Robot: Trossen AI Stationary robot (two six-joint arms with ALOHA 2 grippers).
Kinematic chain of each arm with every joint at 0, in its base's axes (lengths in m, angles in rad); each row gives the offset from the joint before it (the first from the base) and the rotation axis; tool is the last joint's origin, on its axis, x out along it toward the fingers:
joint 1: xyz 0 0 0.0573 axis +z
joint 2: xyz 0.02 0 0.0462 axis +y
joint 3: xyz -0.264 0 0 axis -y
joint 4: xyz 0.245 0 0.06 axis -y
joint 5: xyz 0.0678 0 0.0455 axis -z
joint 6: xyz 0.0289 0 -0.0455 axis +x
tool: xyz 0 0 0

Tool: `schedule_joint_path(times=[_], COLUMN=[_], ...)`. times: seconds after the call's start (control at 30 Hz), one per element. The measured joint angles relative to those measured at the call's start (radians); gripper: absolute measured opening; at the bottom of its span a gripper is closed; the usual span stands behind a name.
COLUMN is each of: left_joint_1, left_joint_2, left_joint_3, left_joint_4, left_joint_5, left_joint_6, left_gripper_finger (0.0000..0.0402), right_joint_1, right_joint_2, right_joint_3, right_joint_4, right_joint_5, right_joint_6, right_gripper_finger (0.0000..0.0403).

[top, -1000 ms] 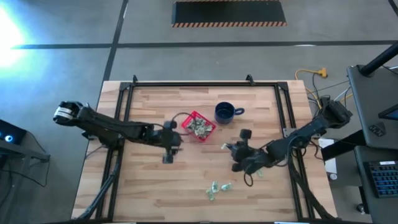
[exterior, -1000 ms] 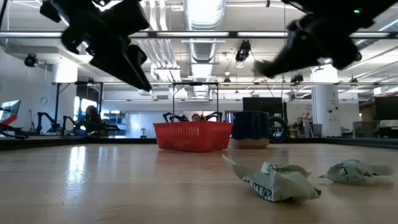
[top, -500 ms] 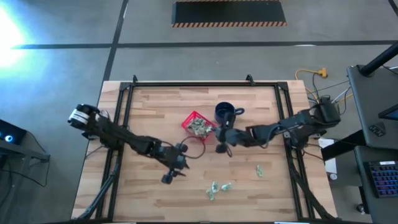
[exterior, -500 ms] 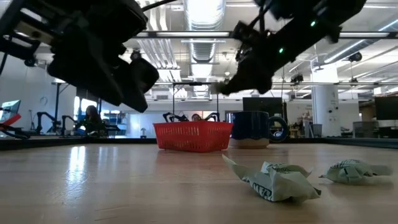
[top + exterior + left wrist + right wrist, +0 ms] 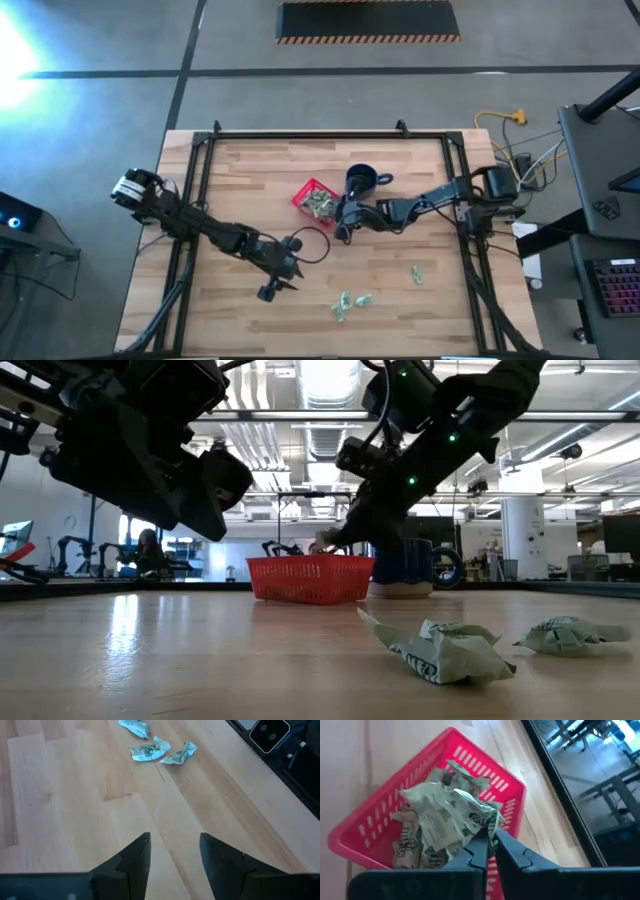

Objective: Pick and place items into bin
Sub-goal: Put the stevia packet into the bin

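While the left gripper (image 5: 272, 288) hangs off the table, well left of and nearer the front edge than the bin (image 5: 309, 190), its jaws stand apart with nothing between them; the left wrist view shows bare wood past the two fingers (image 5: 131, 860). Ahead of it, still on that side of the bin, three items (image 5: 156, 747) lie loose and close together on the table (image 5: 240, 170); in the high view the same cluster (image 5: 347, 304) sits near the front edge.

Bin: red, low-sided, about mid-table, already holding a heap of crinkled green-and-white pieces (image 5: 427, 827).

Right gripper (image 5: 343, 219) is at the bin's right rim, just above it in the low view (image 5: 335, 540). Jaws nearly closed, pinching the edge of one wrapped item (image 5: 477, 817) that hangs over the heap; the fingertips (image 5: 481, 842) meet on it.

Mug (image 5: 360, 181), dark blue, stands just right of the bin, behind the right arm.

Further right of the bin, one more item (image 5: 417, 273) lies alone on the wood, well apart from the cluster.
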Motion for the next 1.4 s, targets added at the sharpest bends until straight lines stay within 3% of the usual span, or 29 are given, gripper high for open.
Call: schedule_joint_path(times=[0.23,0.5,0.67,0.87,1.03,1.4], left_joint_1=[0.000,0.002,0.001,0.001,0.001,0.004], left_joint_2=[0.000,0.010,0.054,0.158,0.273,0.448], left_joint_3=[-0.001,-0.002,0.019,0.063,0.158,0.362], left_joint_4=[0.001,0.105,0.224,0.319,0.331,0.206], left_joint_5=[-0.003,-0.108,-0.071,0.059,0.092,0.153], left_joint_6=[0.000,0.115,0.232,0.317,0.342,0.368], left_gripper_finger=[0.0154,0.0154,0.0154,0.0154,0.0154,0.0154], right_joint_1=[0.002,0.046,0.095,0.157,0.213,0.323], right_joint_2=[0.006,-0.064,-0.131,-0.209,-0.251,-0.304], right_joint_3=[0.051,0.128,0.171,0.184,0.150,0.052], right_joint_4=[-0.081,-0.390,-0.661,-0.943,-1.008,-1.020], right_joint_5=[-0.030,-0.049,-0.056,-0.197,-0.284,-0.284], right_joint_6=[0.000,0.038,0.182,0.452,0.590,0.778], right_gripper_finger=[0.0084,0.0128,0.0132,0.0123,0.0116,0.0101])
